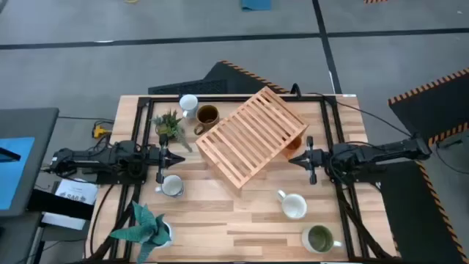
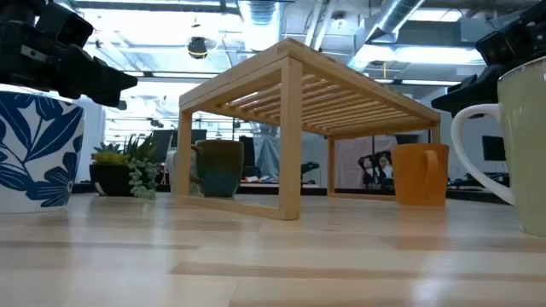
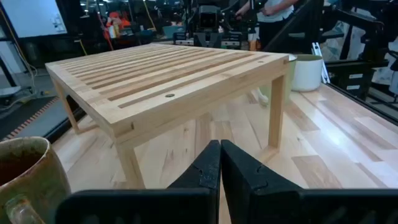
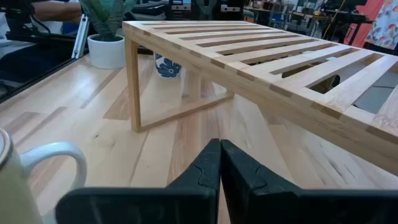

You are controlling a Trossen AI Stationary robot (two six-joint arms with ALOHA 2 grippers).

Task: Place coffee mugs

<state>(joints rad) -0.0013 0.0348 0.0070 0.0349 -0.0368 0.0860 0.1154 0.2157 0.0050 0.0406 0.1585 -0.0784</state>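
A slatted light-wood rack (image 1: 250,136) stood askew at the middle of the pale wooden bench (image 1: 242,220). A small dark pot of green leafy plant (image 1: 168,125) sat near the rack's far-left corner. A plain white pot, holding a teal-leaved plant, stood at the bench's near-left corner.

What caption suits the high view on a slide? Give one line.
Slatted wooden rack mid-table, mugs scattered around, left gripper and right gripper shut beside it.
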